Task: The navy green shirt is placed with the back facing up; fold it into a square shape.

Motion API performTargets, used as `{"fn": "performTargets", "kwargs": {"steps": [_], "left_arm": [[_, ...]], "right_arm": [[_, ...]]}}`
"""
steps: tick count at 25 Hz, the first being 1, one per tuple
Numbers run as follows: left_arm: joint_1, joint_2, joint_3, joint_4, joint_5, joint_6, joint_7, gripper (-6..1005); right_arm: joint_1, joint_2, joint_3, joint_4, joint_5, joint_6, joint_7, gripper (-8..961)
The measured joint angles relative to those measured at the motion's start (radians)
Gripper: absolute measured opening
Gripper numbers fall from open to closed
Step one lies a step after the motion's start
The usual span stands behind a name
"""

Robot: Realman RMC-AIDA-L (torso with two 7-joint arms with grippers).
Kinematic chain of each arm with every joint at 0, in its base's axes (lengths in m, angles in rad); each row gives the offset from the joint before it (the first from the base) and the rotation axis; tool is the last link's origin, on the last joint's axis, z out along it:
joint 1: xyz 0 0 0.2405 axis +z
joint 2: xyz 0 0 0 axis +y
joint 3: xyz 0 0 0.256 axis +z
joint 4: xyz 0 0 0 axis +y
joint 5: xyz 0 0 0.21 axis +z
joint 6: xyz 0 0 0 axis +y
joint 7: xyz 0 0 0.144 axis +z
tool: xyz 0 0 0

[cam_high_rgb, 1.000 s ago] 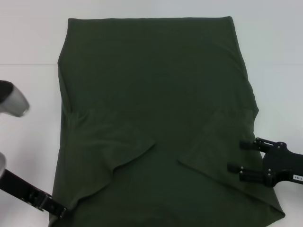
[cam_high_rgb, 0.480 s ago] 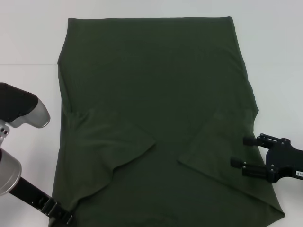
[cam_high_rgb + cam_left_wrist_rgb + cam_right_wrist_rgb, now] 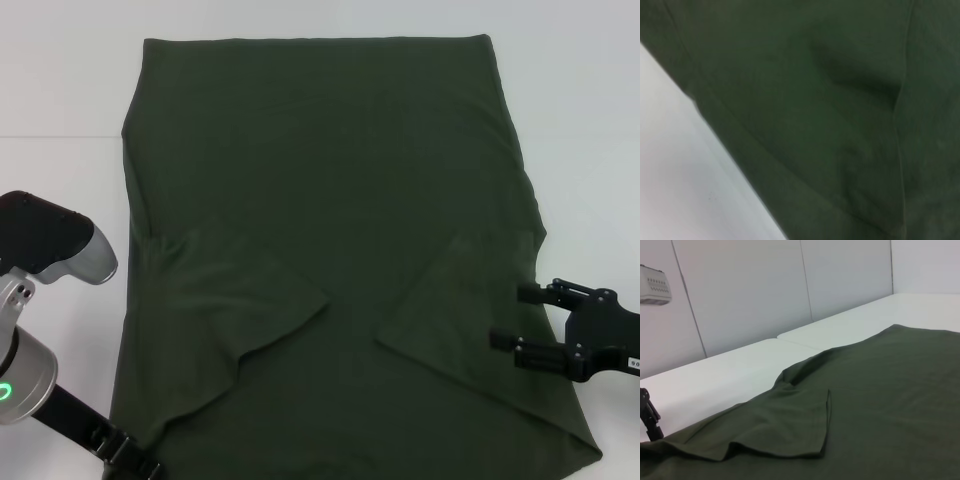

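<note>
Navy green shirt [image 3: 330, 250]: flat on white surface [image 3: 60, 80], plain side up, both sleeves folded inward. Right claw [image 3: 512, 317]: spread, empty, at shirt's right edge. Left claw [image 3: 135, 462]: at near-left corner; fingers' state cannot be told.

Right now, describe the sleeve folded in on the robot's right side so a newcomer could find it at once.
Start from the navy green shirt spread over the white table. Go to its near right edge, beside the right claw. The right sleeve is the flap folded inward there, its slanted hem pointing toward the shirt's middle, mirroring the left sleeve.
</note>
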Motion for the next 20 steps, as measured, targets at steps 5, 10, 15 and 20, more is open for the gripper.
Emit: {"fn": "performTargets", "kwargs": {"steps": [5, 10, 15, 20], "left_arm": [[0.000, 0.002, 0.020, 0.018, 0.009, -0.003, 0.004, 901], [0.000, 0.005, 0.047, 0.020, 0.025, -0.001, 0.011, 829], [0.000, 0.003, 0.070, 0.006, 0.058, -0.020, 0.016, 568], [0.000, 0.002, 0.066, 0.014, 0.055, -0.027, 0.017, 302]], "right_arm": [[0.005, 0.000, 0.008, -0.001, 0.001, 0.000, 0.002, 835], [0.007, -0.002, 0.008, 0.000, 0.001, 0.000, 0.007, 835], [0.009, -0.003, 0.008, -0.002, 0.001, 0.000, 0.009, 835], [0.010, -0.004, 0.008, -0.003, 0.001, -0.004, 0.010, 835]]}}
